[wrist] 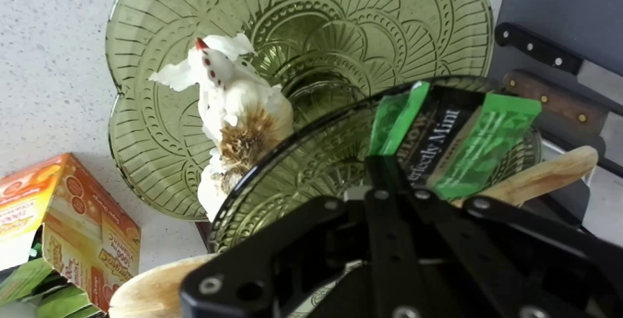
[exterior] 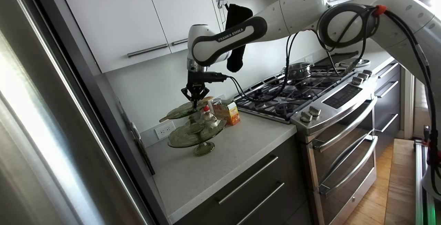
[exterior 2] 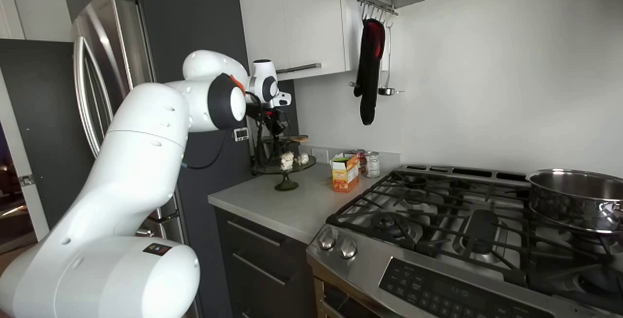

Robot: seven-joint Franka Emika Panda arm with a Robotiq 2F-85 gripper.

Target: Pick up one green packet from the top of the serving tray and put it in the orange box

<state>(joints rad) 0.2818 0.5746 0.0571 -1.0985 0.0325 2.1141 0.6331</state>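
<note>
We find the gripper pointing down at the upper plate of the two-tier olive-green glass serving tray. Hand state: clenched, its fingertips pinching the near corner of the green mint packet; we cannot tell how firm the hold is. Packet position: over the upper plate, dark band with the word "Mint" legible in the wrist view, pinched end creased. We cannot tell whether any of it is clear of the glass

Also at the upper plate we note a pale wooden end just beside the packet, and another wooden end jutting past the opposite rim; the gripper hides the middle, so we cannot say whether they are one piece. On the lower plate we see garlic bulbs and, touching them, a white piece with red dots and a red tip

The orange box, a vitamin C carton, stands upright on the countertop near the tray, top open, green packets inside. Just behind it we see cans; a steel pot sits on the gas cooktop. We log knives beside the tray and a black oven mitt hanging from a rail
</note>
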